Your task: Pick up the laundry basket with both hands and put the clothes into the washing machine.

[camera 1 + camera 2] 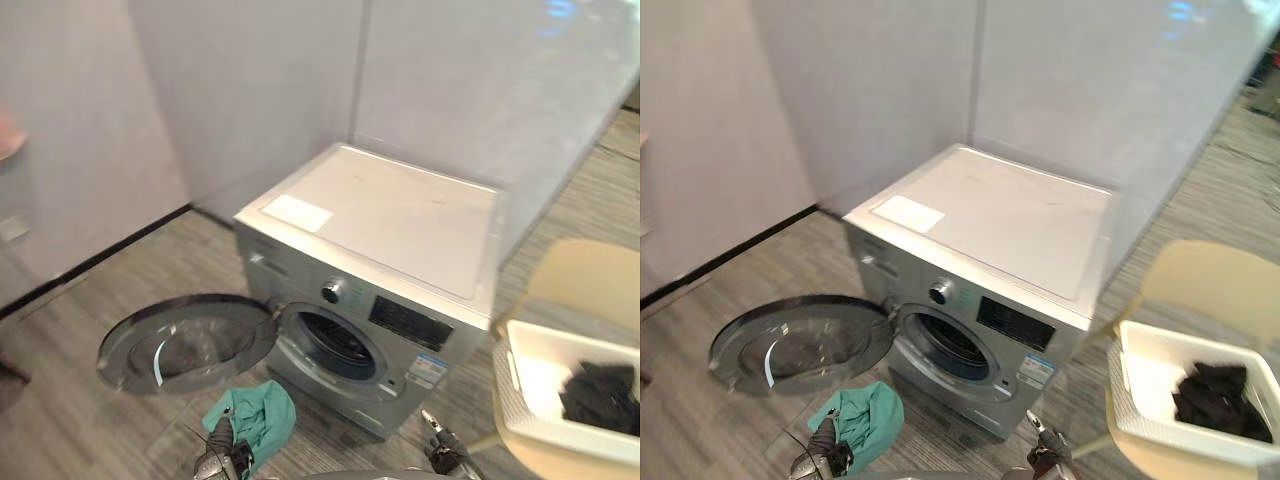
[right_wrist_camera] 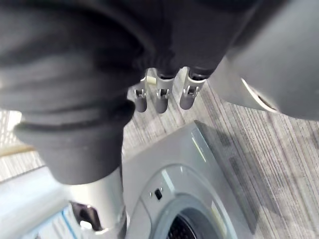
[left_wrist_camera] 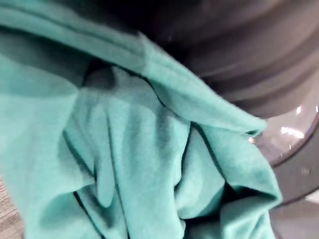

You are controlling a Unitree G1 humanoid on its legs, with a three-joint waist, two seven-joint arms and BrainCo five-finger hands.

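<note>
Left hand (image 1: 216,464): I read it closed on the teal garment (image 1: 258,415).
Right hand (image 1: 442,456): fingers relaxed, empty.
Washing machine (image 1: 400,230): 12 o'clock of both hands, door (image 1: 180,340) open.
Laundry basket (image 1: 518,398): 3 o'clock of right hand, holding dark clothes (image 1: 602,395).

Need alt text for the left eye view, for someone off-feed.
A silver washing machine stands with its round door swung open to the left, and a teal garment hangs at the left hand before the drum opening. The right hand is open and empty; a white laundry basket holding dark clothes sits at right.
</note>
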